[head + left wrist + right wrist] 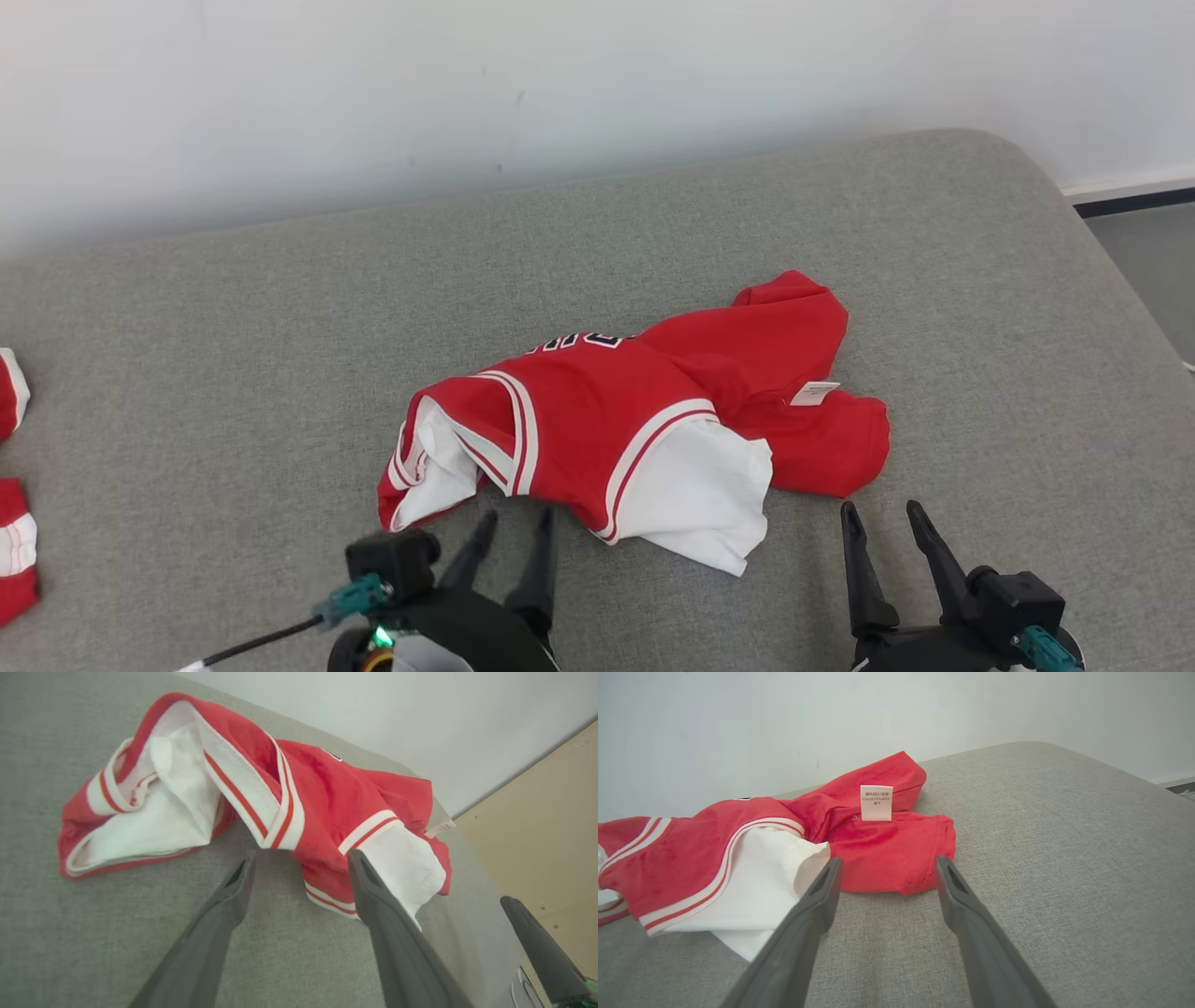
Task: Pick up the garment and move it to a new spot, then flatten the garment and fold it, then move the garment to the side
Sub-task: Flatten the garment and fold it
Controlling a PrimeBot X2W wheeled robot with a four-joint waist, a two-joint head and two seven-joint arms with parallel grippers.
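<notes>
garment: 1, centre | care label: 1 | end effectors: 2, left end effector 7 o'clock, right end effector 5 o'clock, 2 fingers each | red-and-white cloth pieces: 2, 9 o'clock | grey cloth-covered table: 1

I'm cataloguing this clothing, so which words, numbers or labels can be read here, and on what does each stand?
Dark white-edged lettering on the red and white jersey garment: mostly folded under, not readable.
Small white care tag on that garment: tiny printed lines, too small to read.
</notes>
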